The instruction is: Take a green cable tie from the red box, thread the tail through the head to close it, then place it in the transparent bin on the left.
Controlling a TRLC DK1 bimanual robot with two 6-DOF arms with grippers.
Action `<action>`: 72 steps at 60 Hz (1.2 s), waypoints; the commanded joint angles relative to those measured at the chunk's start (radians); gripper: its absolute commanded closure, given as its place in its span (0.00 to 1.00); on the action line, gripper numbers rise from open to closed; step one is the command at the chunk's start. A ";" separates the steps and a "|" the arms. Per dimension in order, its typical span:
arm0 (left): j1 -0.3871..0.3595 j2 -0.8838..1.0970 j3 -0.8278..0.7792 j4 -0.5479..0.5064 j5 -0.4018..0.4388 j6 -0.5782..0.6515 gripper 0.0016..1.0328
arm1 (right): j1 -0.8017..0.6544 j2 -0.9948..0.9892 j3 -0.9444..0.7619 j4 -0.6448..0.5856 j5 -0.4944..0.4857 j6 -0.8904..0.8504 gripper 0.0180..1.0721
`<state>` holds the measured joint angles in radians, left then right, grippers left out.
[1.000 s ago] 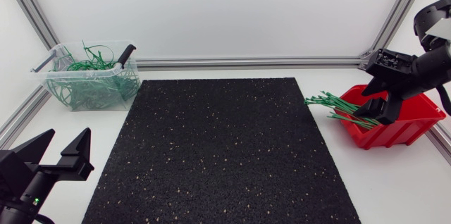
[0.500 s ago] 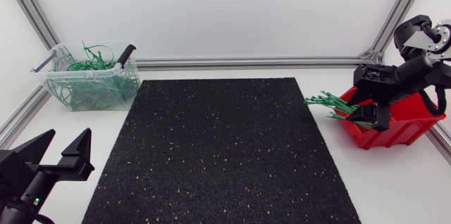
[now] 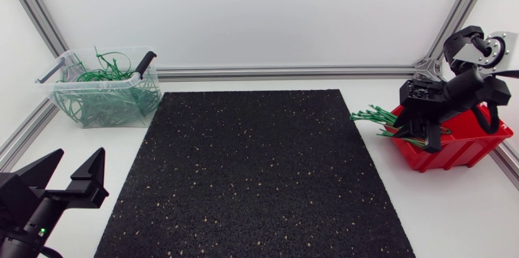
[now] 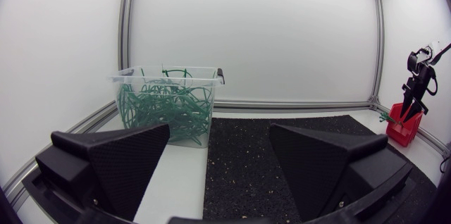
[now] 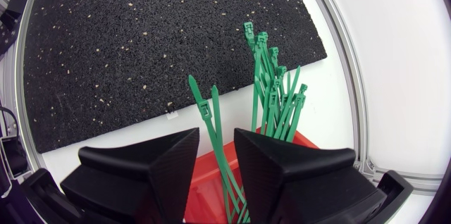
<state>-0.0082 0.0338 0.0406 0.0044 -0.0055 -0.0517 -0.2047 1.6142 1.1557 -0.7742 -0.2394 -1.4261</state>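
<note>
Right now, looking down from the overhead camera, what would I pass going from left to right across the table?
transparent bin full of looped green ties → black mat → green cable ties poking out over the box edge → red box

Holds the left gripper (image 3: 79, 161) low at the near left, pointing forward, fingers spread wide. Bends the right arm (image 3: 478, 88) in from the right edge, right gripper (image 5: 216, 136) tipped downward, fingers a narrow gap apart
</note>
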 commanded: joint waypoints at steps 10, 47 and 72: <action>-0.006 0.009 -0.038 -0.027 0.006 0.013 0.04 | 0.019 0.016 -0.017 0.013 -0.003 -0.033 0.82; -0.010 0.011 -0.038 -0.027 0.006 0.015 0.04 | 0.033 -0.002 -0.045 0.009 0.003 -0.034 0.80; -0.010 0.011 -0.039 -0.027 0.006 0.015 0.04 | 0.016 -0.014 -0.079 0.013 0.006 -0.066 0.76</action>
<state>-0.0097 0.0338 0.0406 0.0044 -0.0055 -0.0517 -0.1787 1.6104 1.1011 -0.7589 -0.2359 -1.4609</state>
